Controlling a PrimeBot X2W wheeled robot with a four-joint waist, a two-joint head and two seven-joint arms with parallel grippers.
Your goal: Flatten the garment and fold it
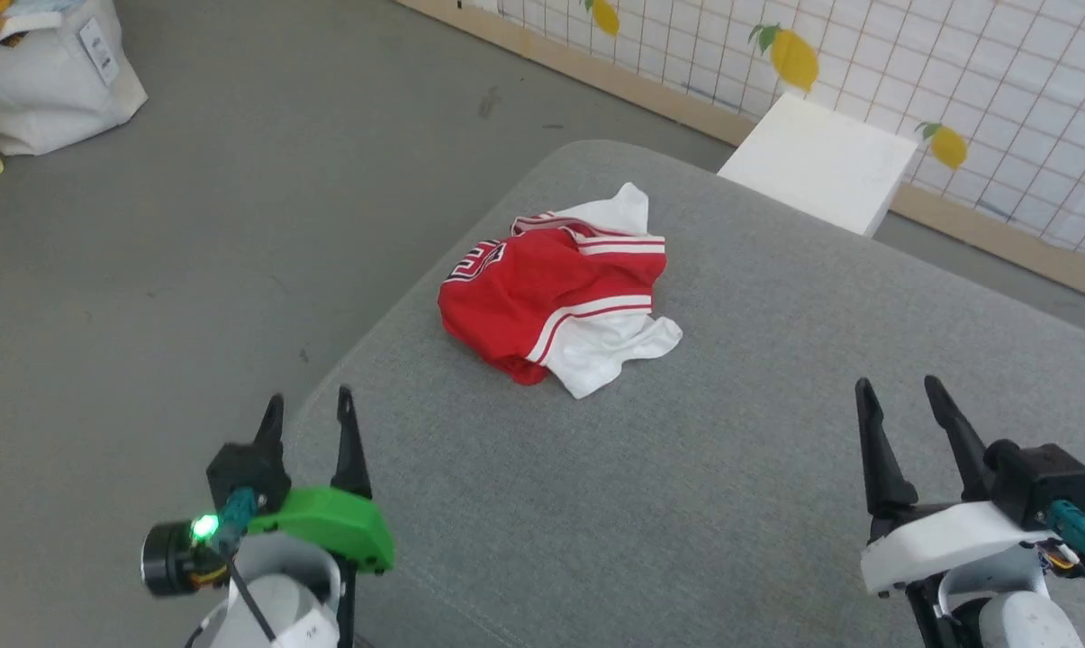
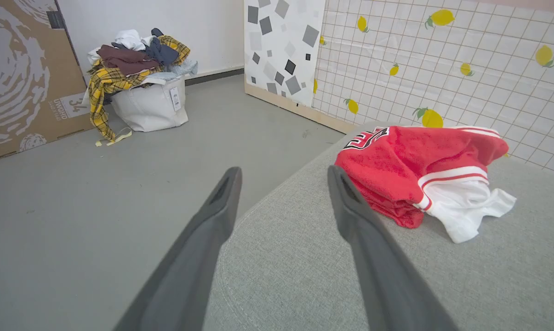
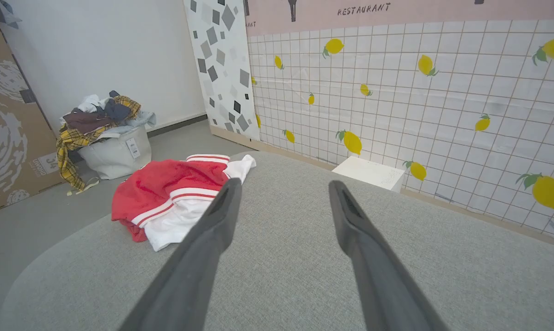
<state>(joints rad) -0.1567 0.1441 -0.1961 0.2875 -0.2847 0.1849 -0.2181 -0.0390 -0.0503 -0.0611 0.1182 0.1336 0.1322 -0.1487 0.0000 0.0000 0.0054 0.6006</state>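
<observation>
Red on grey: garment (image 1: pixel 551 288) bunched near cushion (image 1: pixel 686 504) edge. Left gripper (image 1: pixel 310 393), right gripper (image 1: pixel 894 381) spread wide, empty. Risks pinching several layers, dragging whole heap floorward.

The left pincer (image 1: pixel 310 393) has 2 long, dark, tapering fingers (image 2: pixel 203 239), each with a shallow slot near its tip. Behind them sit a black block (image 1: pixel 249 472), a bright green cover (image 1: pixel 335 531), a teal plug (image 1: pixel 236 508) beside a lit green lamp (image 1: pixel 203 527), a black cylinder (image 1: pixel 166 558) and a thin black cable (image 1: pixel 252 605) over a pale rounded forearm (image 1: pixel 285 616). The right pincer (image 1: pixel 896 382) is alike, with a white cover (image 1: pixel 943 540) and orange wires (image 1: pixel 1055 558) behind it.
</observation>
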